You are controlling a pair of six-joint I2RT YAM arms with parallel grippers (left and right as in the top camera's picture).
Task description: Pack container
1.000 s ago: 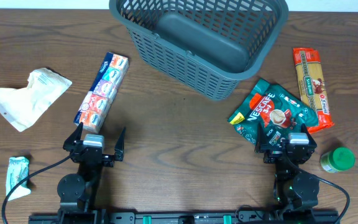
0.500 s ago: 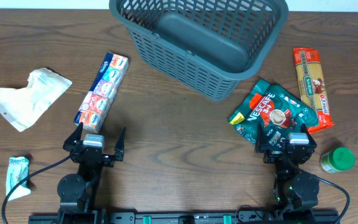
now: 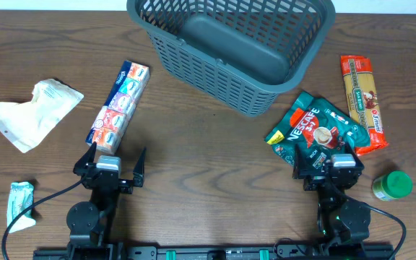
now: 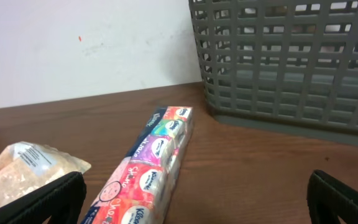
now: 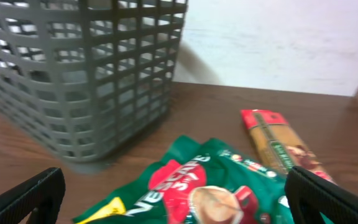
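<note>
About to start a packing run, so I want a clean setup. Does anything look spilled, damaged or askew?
Nothing looks spilled or broken. The container sits turned at an angle to the table edges. The white bag at far left is crumpled, and the Nescafe pouch lies against the pasta pack.

L gripper (image 3: 114, 156) sits low, well short of the container (image 3: 215, 76) and off its left end, jaws spread wide. R gripper (image 3: 328, 162) is off its right end, jaws equally wide apart. Both wrists level, aimed twd container.
</note>
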